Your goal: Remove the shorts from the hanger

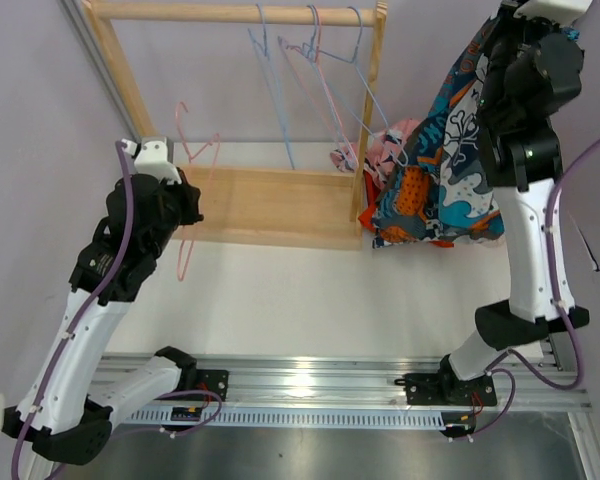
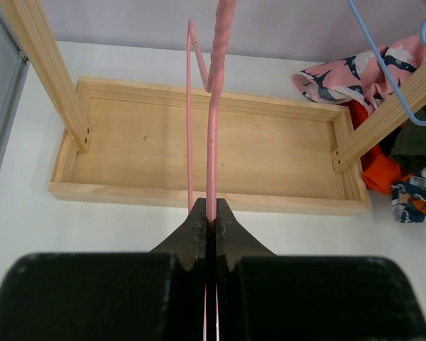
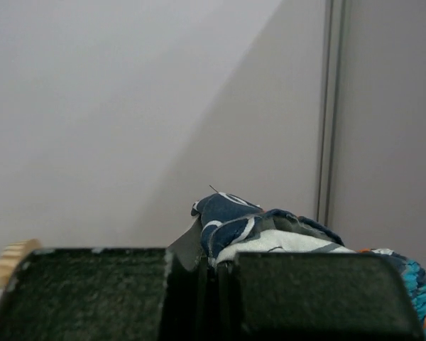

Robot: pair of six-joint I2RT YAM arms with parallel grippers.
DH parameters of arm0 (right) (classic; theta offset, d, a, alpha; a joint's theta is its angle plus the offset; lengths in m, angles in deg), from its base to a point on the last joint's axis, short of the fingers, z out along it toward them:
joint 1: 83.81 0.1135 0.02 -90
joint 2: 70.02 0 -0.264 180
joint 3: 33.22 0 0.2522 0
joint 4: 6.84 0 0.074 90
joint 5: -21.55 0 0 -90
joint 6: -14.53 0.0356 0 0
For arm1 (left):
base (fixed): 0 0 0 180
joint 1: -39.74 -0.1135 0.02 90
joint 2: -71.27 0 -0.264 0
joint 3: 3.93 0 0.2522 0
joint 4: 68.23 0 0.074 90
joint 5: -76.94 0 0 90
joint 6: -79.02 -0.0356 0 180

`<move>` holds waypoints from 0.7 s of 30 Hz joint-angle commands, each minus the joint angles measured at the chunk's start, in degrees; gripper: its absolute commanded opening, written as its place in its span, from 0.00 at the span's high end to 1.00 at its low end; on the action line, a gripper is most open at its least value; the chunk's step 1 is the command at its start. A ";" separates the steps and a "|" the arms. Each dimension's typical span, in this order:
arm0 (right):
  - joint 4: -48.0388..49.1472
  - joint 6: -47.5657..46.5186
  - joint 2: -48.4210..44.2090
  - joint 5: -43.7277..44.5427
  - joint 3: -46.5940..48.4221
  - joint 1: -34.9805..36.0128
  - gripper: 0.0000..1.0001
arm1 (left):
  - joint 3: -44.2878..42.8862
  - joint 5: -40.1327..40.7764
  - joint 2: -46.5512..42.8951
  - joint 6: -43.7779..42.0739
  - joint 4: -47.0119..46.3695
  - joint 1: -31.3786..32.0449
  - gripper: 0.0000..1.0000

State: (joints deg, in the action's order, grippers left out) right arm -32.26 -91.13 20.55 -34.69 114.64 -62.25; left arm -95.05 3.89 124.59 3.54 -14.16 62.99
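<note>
Our left pincer (image 2: 211, 212) is clamping fully shut on the thin wire of a bare pink hanger (image 2: 211, 135), and we are holding that hanger off the rail, over the left part of the wooden rack (image 1: 270, 205) and its shallow tray base. Our right pincer (image 3: 210, 245) is closing tight on a bunched fold of the cartoon-print shorts (image 1: 448, 165), and we are keeping it raised high at the far right, so the blue, orange and white fabric is hanging down beside the right arm with its lower edge reaching the tabletop (image 1: 280, 290). We are seeing more shorts lying in a heap just right of the rack's right post: the pink patterned shorts (image 2: 355, 71) are resting against the post, the orange shorts (image 2: 378, 170) are sitting below them, and the olive green shorts (image 2: 419, 142) are lying beside those. Several wire hangers (image 1: 320, 60), blue and pink, are dangling bare from the rail (image 1: 180, 12)
</note>
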 commanded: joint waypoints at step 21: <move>28.53 28.57 5.69 -17.05 -39.88 -20.95 1.00 | -5.86 0.36 6.62 -2.22 -7.36 0.22 1.00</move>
State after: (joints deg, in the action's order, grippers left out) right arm -12.11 -70.03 31.01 -48.46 84.32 -83.30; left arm -95.25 2.21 129.40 3.34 -17.09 62.99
